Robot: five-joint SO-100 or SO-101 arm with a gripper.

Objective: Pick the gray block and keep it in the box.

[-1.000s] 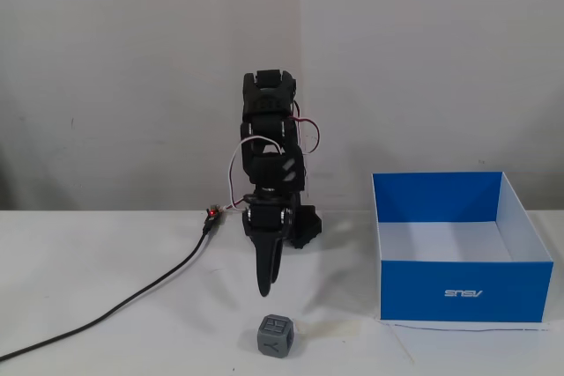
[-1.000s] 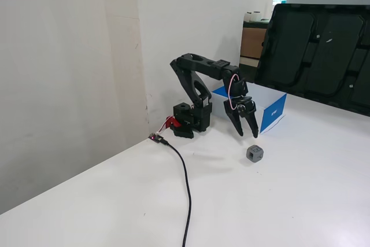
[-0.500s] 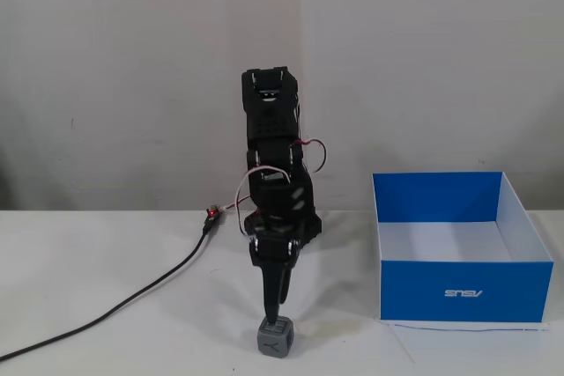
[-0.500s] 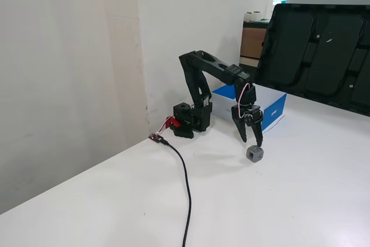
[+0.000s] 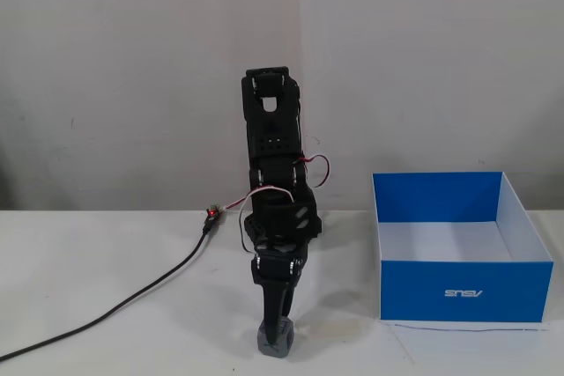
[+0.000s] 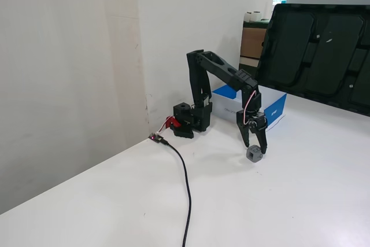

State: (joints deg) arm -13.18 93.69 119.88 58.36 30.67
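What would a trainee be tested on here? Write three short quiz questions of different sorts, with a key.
1. True or false: the gray block already lies inside the box.
2. In the fixed view facing the arm, the box stands on which side of it? A left, B right.
3. Fill in: the gripper is lowered onto the ____.

Key: 1 false, the block rests on the table at the jaws. 2 B. 3 gray block.
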